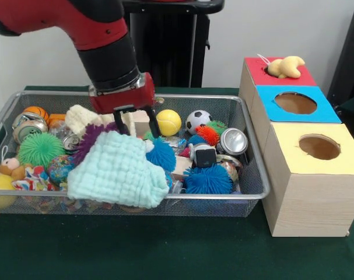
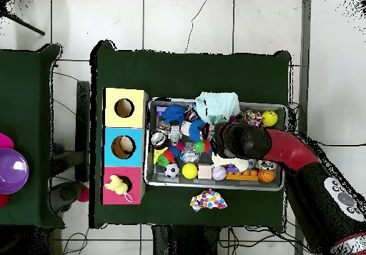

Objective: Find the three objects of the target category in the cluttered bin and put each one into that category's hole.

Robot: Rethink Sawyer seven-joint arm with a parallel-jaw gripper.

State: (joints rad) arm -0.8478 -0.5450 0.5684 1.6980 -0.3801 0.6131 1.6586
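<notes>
Front view is taken low and close from across the table, facing the arm (image 1: 101, 46). Overhead view is taken from high above, straight down, much farther off. Bin (image 1: 255, 175) (image 2: 218, 186) and box (image 1: 308, 198) (image 2: 109, 148) are covered by both.

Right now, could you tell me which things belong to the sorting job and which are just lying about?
Job: bin; red hole; yellow plush sitting on it; small plush at the bin's end; gripper, fingers open.

Lying about: mint cloth, blue puffer, soccer ball, can, yellow ball.
</notes>
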